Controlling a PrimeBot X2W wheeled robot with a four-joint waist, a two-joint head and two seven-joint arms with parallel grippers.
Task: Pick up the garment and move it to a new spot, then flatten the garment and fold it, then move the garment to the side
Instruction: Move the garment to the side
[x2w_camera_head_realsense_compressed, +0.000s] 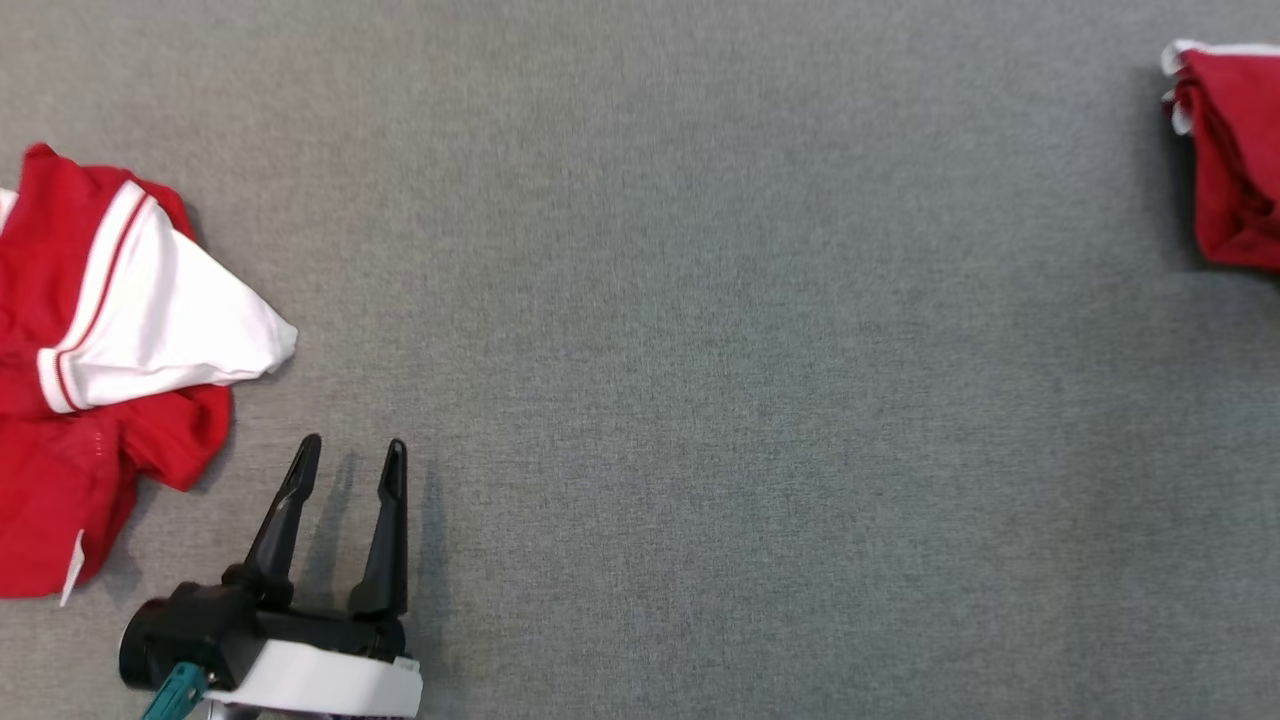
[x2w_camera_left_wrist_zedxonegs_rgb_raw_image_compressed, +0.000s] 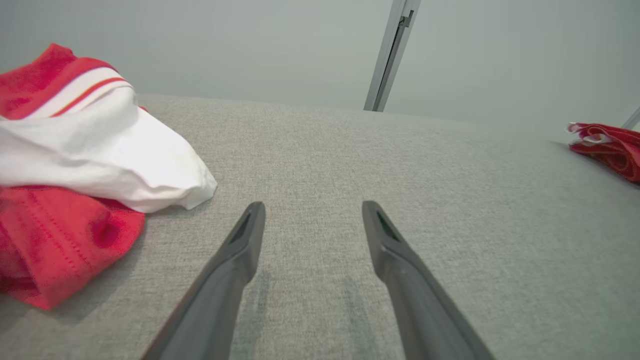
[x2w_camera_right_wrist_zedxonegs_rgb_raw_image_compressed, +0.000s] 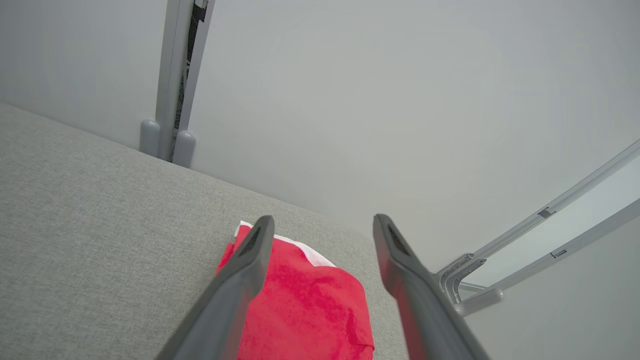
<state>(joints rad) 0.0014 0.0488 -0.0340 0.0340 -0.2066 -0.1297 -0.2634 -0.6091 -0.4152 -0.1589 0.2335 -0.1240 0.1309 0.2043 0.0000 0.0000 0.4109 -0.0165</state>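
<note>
A crumpled red and white garment (x2w_camera_head_realsense_compressed: 100, 330) lies at the left edge of the grey table, its white sleeve pointing right; the left wrist view shows it as a heap (x2w_camera_left_wrist_zedxonegs_rgb_raw_image_compressed: 75, 160) on the left. My left gripper (x2w_camera_head_realsense_compressed: 350, 460) stands open just right of it and nearer the front edge, apart from the cloth, fingers (x2w_camera_left_wrist_zedxonegs_rgb_raw_image_compressed: 245, 240) bare over the table. A second red garment, folded (x2w_camera_head_realsense_compressed: 1235, 150), rests at the far right edge. In the right wrist view my right gripper (x2w_camera_right_wrist_zedxonegs_rgb_raw_image_compressed: 322, 225) hangs open above that folded red cloth (x2w_camera_right_wrist_zedxonegs_rgb_raw_image_compressed: 305, 305), gripping nothing.
The grey fabric table (x2w_camera_head_realsense_compressed: 700, 350) spreads wide between the two garments. A pale wall and a metal post (x2w_camera_right_wrist_zedxonegs_rgb_raw_image_compressed: 175, 75) stand behind its far edge. A metal frame (x2w_camera_right_wrist_zedxonegs_rgb_raw_image_compressed: 525, 250) runs off the table's right side.
</note>
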